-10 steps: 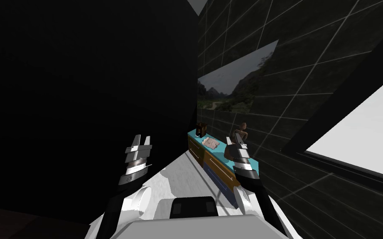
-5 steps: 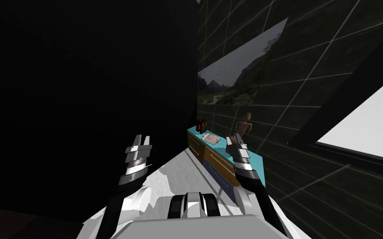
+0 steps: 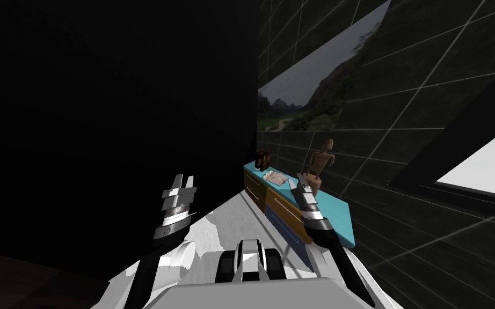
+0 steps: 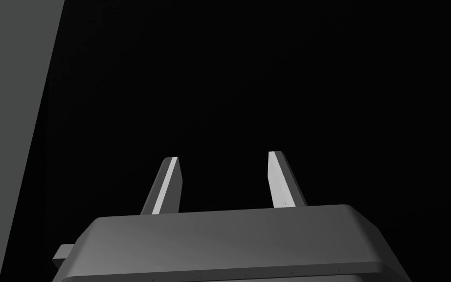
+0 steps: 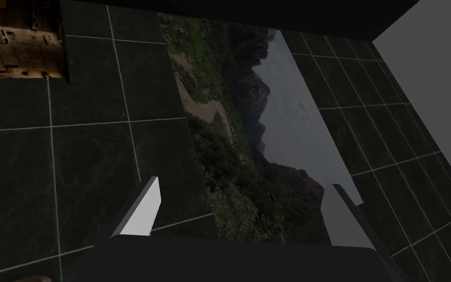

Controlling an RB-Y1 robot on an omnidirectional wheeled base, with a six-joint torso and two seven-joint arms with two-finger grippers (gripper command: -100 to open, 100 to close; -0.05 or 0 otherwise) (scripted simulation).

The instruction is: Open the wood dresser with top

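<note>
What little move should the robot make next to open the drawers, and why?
Probably lower the open right gripper toward the handle on the dresser's wooden drawer front. That gripper is raised and aimed at the wall picture, not at a drawer, and nothing is between its fingers.

Dresser (image 3: 339,219) top: figurine (image 3: 321,161) (perhaps wooden)
</note>
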